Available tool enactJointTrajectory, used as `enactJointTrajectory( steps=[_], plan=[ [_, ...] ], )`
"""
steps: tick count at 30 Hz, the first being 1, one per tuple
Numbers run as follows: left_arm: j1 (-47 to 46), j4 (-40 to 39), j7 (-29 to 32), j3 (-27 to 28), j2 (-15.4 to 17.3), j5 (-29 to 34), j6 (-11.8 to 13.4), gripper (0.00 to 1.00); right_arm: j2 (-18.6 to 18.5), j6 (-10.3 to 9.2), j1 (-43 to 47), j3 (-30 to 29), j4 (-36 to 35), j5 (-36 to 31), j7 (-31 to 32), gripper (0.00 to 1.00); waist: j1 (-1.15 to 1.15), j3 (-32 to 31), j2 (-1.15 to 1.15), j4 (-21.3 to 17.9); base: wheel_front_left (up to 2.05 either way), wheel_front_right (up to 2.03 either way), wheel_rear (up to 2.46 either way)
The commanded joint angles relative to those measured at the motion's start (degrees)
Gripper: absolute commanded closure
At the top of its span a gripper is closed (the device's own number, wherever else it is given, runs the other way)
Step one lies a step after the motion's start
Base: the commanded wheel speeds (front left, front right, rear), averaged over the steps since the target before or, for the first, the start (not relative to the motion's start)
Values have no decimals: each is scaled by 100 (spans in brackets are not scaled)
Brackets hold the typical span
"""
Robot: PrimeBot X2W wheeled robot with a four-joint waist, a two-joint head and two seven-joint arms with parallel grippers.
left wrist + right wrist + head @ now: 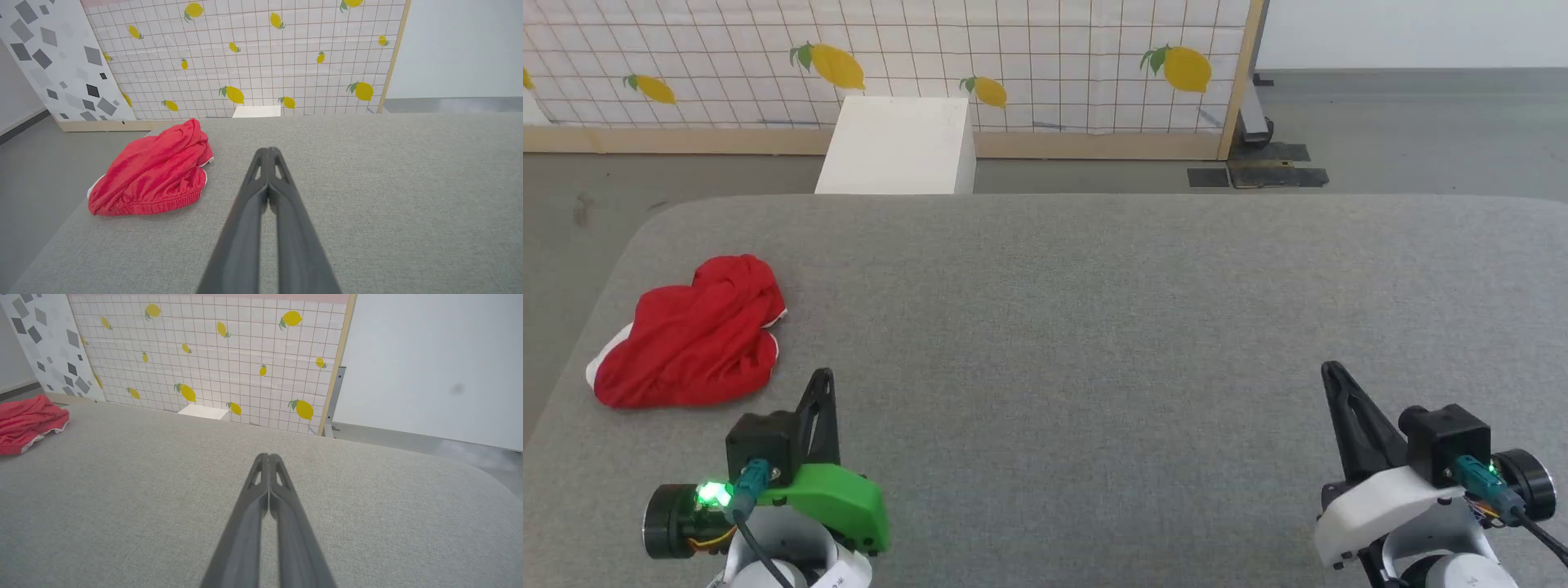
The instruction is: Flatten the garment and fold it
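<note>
The garment (690,335) lies crumpled in a red heap with white trim near the left edge of the grey padded table (1094,310). My left wrist view shows the garment (153,173) ahead and to the left, elastic waistband toward me. It also appears at the far left of the right wrist view, as the garment (26,422). My left gripper (823,377) hovers just right of the heap, shut and empty, fingers pressed together (267,152). My right gripper (1331,371) is far off at the lower right, also shut and empty (267,457).
A white box (898,147) stands on the floor beyond the table's far edge. Behind it runs a tiled lemon-print panel (1013,57) with a wooden frame. The garment sits close to the table's rounded left corner, with grey floor (572,204) beyond.
</note>
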Motion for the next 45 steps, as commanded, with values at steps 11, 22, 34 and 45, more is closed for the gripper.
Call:
enactJointTrajectory(
  steps=[11,22,34,45],
  plan=[
    [71,-12,8,15,-31,58,-5,100,15,-9,-98,6,10,-36,-1,100,0,0,0,0,0,0,0],
    [71,-12,8,15,-31,58,-5,100,15,-9,-98,6,10,-36,-1,100,0,0,0,0,0,0,0],
    [71,-12,8,15,-31,58,-5,100,15,-9,-98,6,10,-36,-1,100,0,0,0,0,0,0,0],
    [71,-12,8,15,-31,58,-5,100,15,-9,-98,6,10,-36,-1,100,0,0,0,0,0,0,0]
  ],
)
